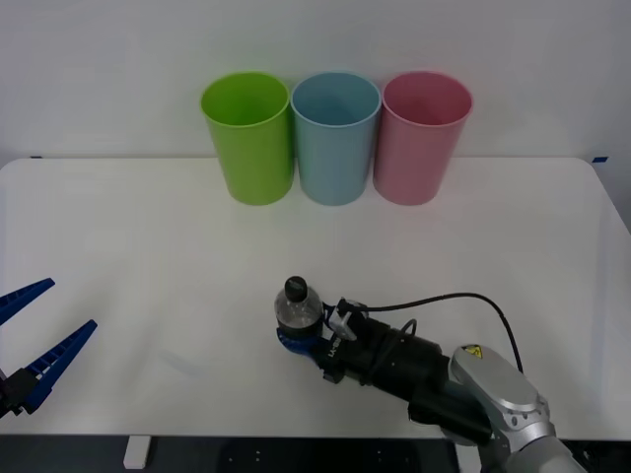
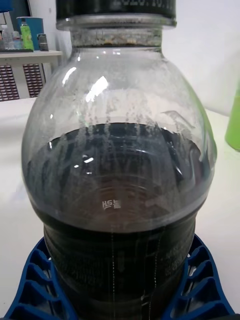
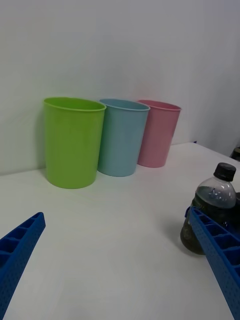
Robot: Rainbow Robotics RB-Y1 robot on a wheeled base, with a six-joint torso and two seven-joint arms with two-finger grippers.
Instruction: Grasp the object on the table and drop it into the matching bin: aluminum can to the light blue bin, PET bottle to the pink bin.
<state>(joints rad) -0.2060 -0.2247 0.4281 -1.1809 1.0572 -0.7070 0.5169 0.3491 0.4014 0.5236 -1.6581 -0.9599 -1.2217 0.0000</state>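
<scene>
The PET bottle [image 1: 297,307], small and clear with a black cap and dark liquid, stands upright on the white table [image 1: 148,246] near its front middle. My right gripper [image 1: 293,340] reaches in from the right and is shut on the bottle's lower body. Up close, the bottle [image 2: 117,165] has my blue fingers [image 2: 32,282] pressed against both of its sides. The pink bin [image 1: 425,138] stands at the back, right of the light blue bin [image 1: 335,138]. My left gripper [image 1: 69,305] hangs open at the table's front left, empty, with the bottle [image 3: 210,212] off to its side.
A lime green bin [image 1: 248,138] stands left of the light blue one; all three touch in a row along the back wall. The same row appears as green [image 3: 72,142], blue [image 3: 121,137] and pink [image 3: 159,132]. A black cable loops above my right wrist.
</scene>
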